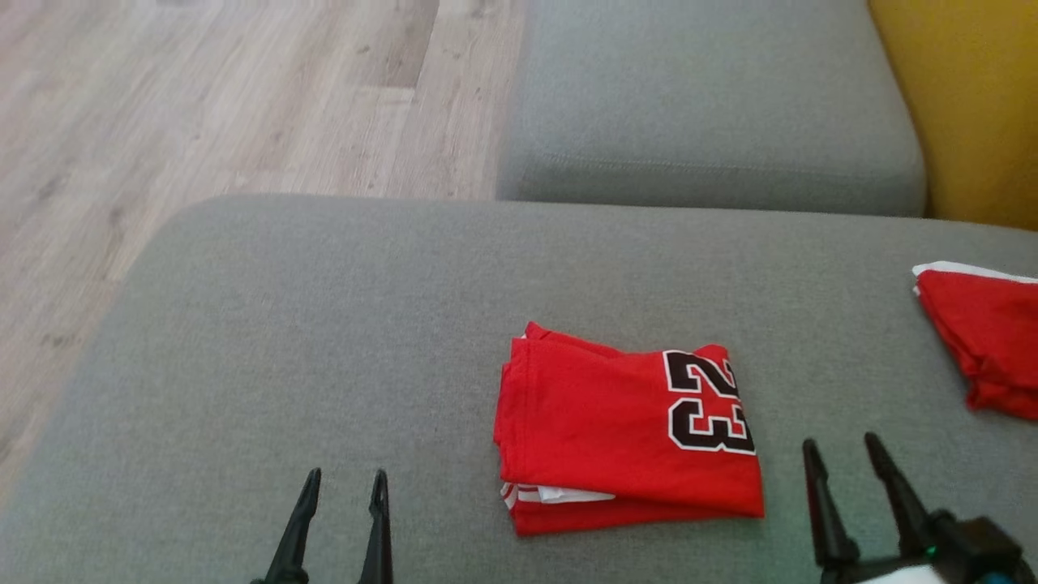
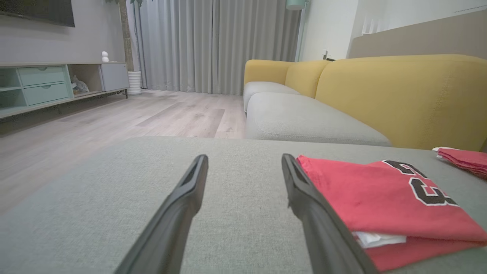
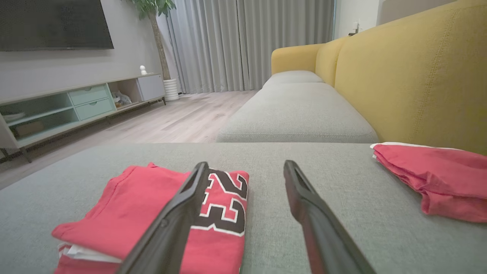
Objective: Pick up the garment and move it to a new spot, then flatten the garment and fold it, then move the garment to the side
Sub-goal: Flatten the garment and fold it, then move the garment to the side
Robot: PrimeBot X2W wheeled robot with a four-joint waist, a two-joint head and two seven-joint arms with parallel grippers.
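The garment [image 1: 628, 426] is a red jersey with a black "23", folded into a neat rectangle on the grey cushion. My left gripper [image 1: 340, 487] stands open to its left, empty, well apart from it. In the left wrist view the garment [image 2: 384, 198] lies just right of the left gripper [image 2: 243, 161]. My right gripper [image 1: 843, 450] is open and empty, just off the jersey's right edge. From the right wrist, the garment [image 3: 159, 213] lies at lower left behind the right gripper [image 3: 245, 167], whose left finger crosses over the "23".
Another red cloth [image 1: 985, 337] lies at the cushion's right edge, also in the right wrist view [image 3: 437, 177]. A second grey seat cushion [image 1: 714, 105] and the yellow sofa back [image 1: 969, 97] lie beyond. Wood floor [image 1: 203, 105] drops off at left; a TV cabinet [image 2: 45, 85] stands far off.
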